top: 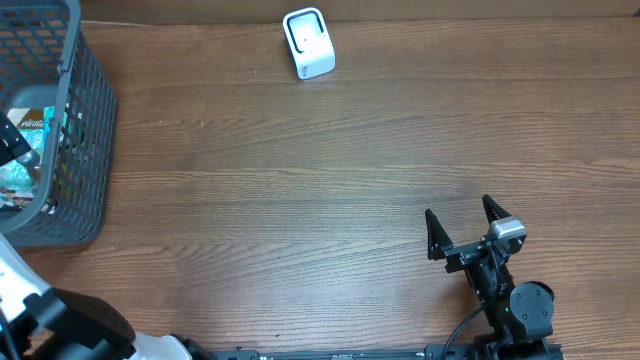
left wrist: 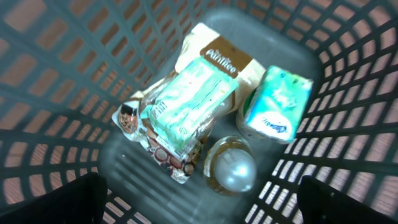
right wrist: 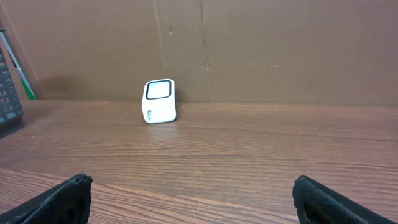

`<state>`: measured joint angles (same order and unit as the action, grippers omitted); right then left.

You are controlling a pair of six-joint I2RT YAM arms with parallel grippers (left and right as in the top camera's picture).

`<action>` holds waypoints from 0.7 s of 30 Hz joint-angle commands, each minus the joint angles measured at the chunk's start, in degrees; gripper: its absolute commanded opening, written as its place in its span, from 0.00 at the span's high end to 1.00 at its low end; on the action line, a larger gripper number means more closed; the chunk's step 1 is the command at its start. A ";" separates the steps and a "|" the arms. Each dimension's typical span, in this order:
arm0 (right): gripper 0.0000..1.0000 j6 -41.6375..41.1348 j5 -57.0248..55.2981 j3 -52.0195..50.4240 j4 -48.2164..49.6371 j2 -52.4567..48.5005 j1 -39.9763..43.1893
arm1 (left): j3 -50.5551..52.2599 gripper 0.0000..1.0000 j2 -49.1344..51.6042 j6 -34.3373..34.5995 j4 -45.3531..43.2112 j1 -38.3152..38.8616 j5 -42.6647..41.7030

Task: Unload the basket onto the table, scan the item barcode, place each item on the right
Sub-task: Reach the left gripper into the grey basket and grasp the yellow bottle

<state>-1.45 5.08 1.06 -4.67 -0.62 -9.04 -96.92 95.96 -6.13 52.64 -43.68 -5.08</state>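
Item: mint-green packet (left wrist: 193, 102), topmost in basket (left wrist: 56, 74), directly beneath my left claw (left wrist: 205, 202); fingers apart, packet's long axis diagonal to them. Right claw (top: 459, 215): apart, well away, facing scanner (top: 308, 42).

A white scanner (top: 308, 42) sits far back, a grey basket (top: 92, 110) at left — the right gripper (top: 458, 207) gapes, empty.

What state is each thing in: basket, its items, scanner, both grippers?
basket, upright, holding several items
green packet, lying flat in the basket
tissue pack, lying beside it
scanner, standing on the table, untouched
left gripper, open, empty, over the basket
right gripper, open, empty, above the table
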 commanded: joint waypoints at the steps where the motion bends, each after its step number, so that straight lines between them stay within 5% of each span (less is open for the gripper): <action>1: 0.00 0.22 -0.52 -0.61 0.24 0.46 0.17 | -1.01 0.00 2.67 -0.46 0.26 -0.90 -3.80; 21: 0.00 0.22 -0.52 -0.61 0.24 0.46 0.17 | -0.98 0.04 13.73 -6.91 0.26 -0.17 -11.50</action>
<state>-1.50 5.08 1.06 -4.67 -0.62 -9.04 -96.92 108.31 -10.28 52.80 -44.34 -13.98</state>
